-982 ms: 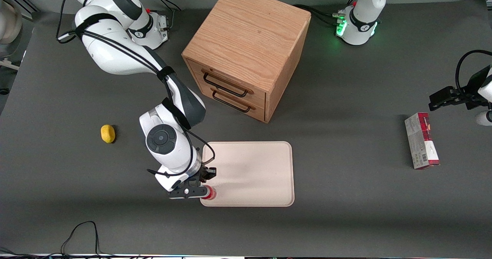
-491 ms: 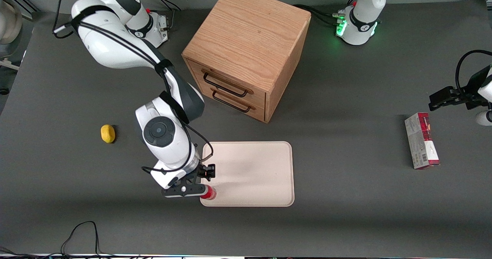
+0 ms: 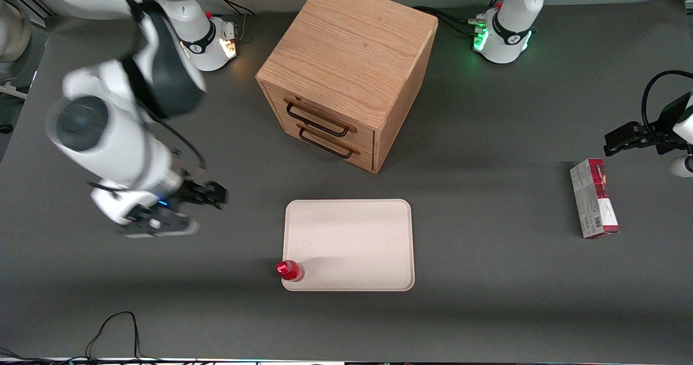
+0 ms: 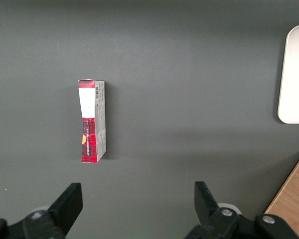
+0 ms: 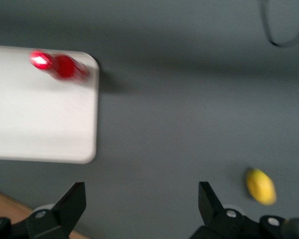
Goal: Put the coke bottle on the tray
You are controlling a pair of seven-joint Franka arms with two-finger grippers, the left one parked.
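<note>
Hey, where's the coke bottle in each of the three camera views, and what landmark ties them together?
Front view: the coke bottle stands upright on the tray, at the corner nearest the camera on the working arm's side; the gripper is apart from it, fingers open.
Right wrist view: the coke bottle stands at a tray corner.
Left wrist view: not in it.
Shared landmark: the tray, in all three.
</note>
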